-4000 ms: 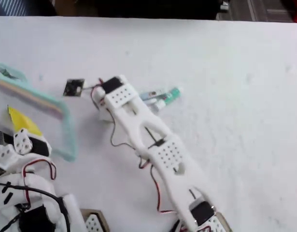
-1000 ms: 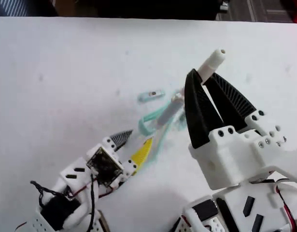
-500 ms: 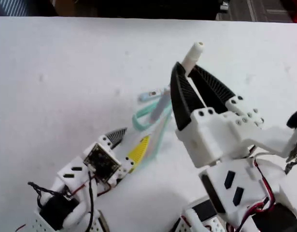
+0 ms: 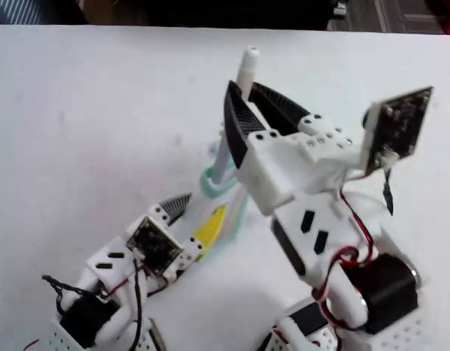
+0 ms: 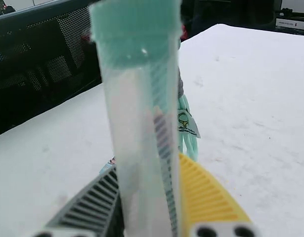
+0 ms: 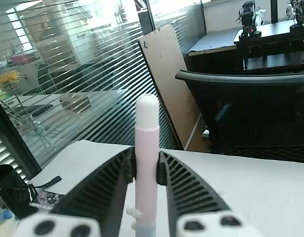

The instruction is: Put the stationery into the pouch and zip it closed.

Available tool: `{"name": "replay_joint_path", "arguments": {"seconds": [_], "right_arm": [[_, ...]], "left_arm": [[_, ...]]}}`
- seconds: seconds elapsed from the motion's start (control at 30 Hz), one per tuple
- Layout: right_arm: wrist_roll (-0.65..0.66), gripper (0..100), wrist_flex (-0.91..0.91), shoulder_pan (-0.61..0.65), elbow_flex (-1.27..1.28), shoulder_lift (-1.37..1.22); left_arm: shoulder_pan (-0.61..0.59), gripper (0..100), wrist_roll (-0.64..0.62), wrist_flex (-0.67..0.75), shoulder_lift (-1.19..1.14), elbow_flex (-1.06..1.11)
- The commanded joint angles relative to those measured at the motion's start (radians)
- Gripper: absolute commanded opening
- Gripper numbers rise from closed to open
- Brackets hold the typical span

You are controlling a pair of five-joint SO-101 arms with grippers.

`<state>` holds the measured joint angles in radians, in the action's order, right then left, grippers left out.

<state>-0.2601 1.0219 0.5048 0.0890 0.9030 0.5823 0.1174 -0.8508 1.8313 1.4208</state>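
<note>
Found right gripper pinching a pen, long axis steep, lower end hanging below the grip, near the pouch. Found left gripper clamped on the pouch edge, well away from the right one. Judged to need travel down the pen's own axis for insertion.

On the worktop, the left hand lies at the near left, closed on the near end of the pouch, which stretches away from it toward the centre. The right hand hangs above the centre right, clamped around a pen. The pen stands steeply tilted between its fingers, upper end toward the far edge, lower end down at the pouch's far end; whether it is inside cannot be told.
</note>
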Motion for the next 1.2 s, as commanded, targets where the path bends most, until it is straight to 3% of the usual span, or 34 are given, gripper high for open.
{"name": "replay_joint_path", "arguments": {"seconds": [0.0, 0.1, 0.23, 0.37, 0.5, 0.97, 1.17], "right_arm": [[0.014, 1.6, 0.053, 0.01, -0.009, 0.012], [0.078, 1.7, 0.133, 0.016, -0.009, 0.016], [0.253, 2.2, 0.232, 0.156, -0.006, 0.008], [0.259, 16.9, 0.275, 0.225, -0.02, 0.024], [0.167, 27.6, 0.275, 0.143, -0.048, 0.041], [0.212, 27.6, 0.275, 0.073, -0.051, 0.042], [0.23, 27.6, 0.32, -0.108, -0.051, 0.042]], "left_arm": [[-0.01, 14, -0.002, -0.006, 0.001, -0.012], [-0.01, 14, -0.002, -0.006, 0.001, -0.012], [-0.01, 14, -0.002, -0.005, 0.001, -0.012], [-0.01, 14, -0.002, -0.005, 0.001, -0.012], [-0.012, 14, -0.002, -0.005, 0.001, -0.011], [-0.012, 13, -0.002, -0.005, 0.001, -0.009], [-0.012, 7, 0.0, -0.005, 0.001, -0.012]]}}
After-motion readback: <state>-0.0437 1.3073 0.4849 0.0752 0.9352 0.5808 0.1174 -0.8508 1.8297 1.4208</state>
